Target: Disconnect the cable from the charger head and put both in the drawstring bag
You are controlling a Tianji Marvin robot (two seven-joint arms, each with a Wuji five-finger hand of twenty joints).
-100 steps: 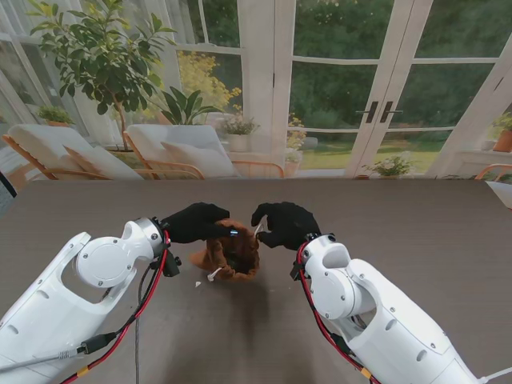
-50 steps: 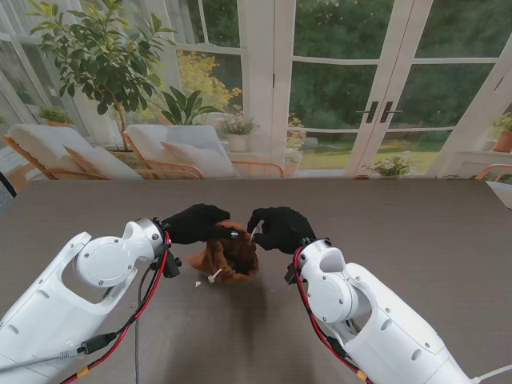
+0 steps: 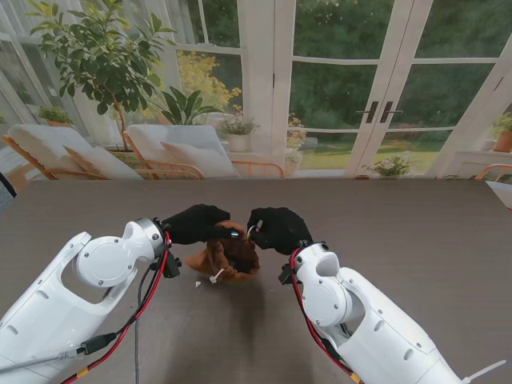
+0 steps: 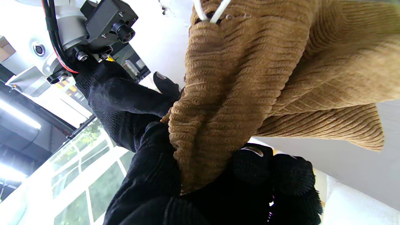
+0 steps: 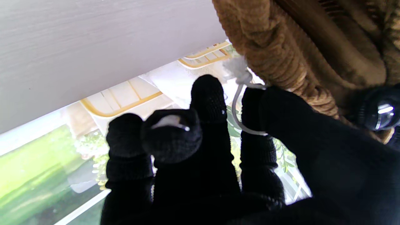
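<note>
Surface (image 3: 416, 224): dark grey-brown, wood-grained, wide, running to a far edge at 12 o'clock. Beyond that edge, tall white-framed glass doors (image 3: 376, 88) with dark handles, green garden outside. Leafy potted tree (image 3: 100, 52) at 10 o'clock, cushioned loungers (image 3: 172, 148) with pale wooden frames beneath it, small potted plants along the sill.

Drawstring bag (image 3: 228, 254): tan-brown ribbed corduroy, slumped near the middle of the surface, between the two black-gloved hands. Its mouth is held open, the dark inside showing; the left wrist view shows thick folds and fine ribbing. White drawstring (image 3: 214, 276) trails from the bag's near side at 6 o'clock, ending in a knot on the surface; a small white fleck lies just beside it.

Left hand (image 3: 196, 222): at the bag's 10 o'clock, fingers closed on the bag's rim, the cloth pinched between thumb and fingers in its wrist view.

Right hand (image 3: 276, 228): at the bag's 2 o'clock, touching the rim. Its wrist view shows a thin pale cord loop (image 5: 239, 109) caught between two fingers (image 5: 207, 93), the rest curled close together. Whether the cord is the cable or the bag's string cannot be told.

Charger head: not made out in any view.
</note>
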